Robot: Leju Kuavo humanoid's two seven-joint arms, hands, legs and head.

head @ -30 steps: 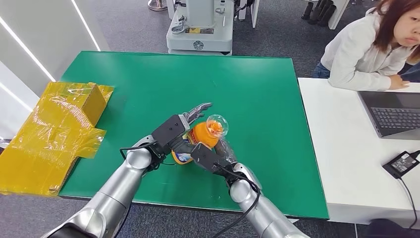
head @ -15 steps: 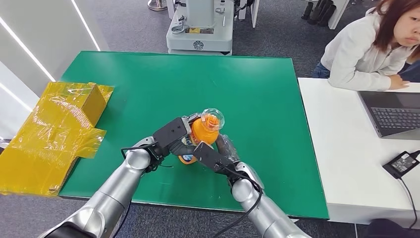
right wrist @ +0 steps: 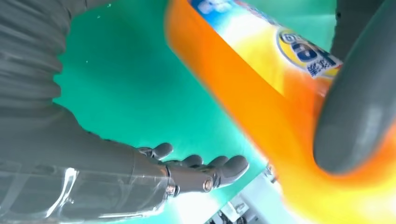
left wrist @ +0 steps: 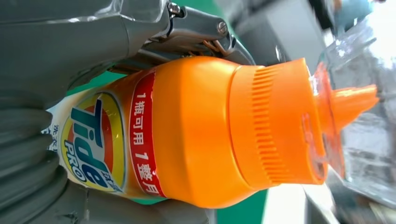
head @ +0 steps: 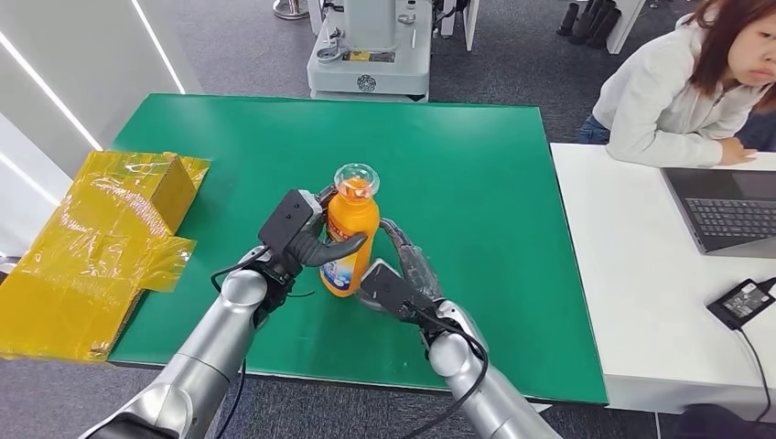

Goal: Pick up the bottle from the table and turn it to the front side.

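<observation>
The green worktop (head: 476, 183) fills the middle of the room, with a crumpled yellow plastic-wrapped box (head: 101, 238) hanging off its left edge and a white desk (head: 641, 274) butted against its right, where a person (head: 686, 82) sits at a laptop (head: 723, 210).

Near the front centre of the worktop the orange bottle (head: 351, 233) stands close to upright, its clear cap topmost and its base low by the green surface — whether it touches I cannot tell. The left hand (head: 307, 238) grips it around the middle: the thick thumb crosses the front of the body and the fingers (left wrist: 201, 32) wrap round the far side, pressed against the plastic just below the ribbed orange collar. In the left wrist view the Tide label faces the camera.

The right hand (head: 403, 274) lies just beside the bottle's base, its fingers (right wrist: 219, 170) spread apart and grasping nothing, apart from the orange body.

A second ago the bottle lay tilted between both hands with its cap pointing off to the right; now it is raised upright, shifted left and further from the robot. The left hand has closed round it, where before its fingers stretched out past it, and the right hand has let go.
</observation>
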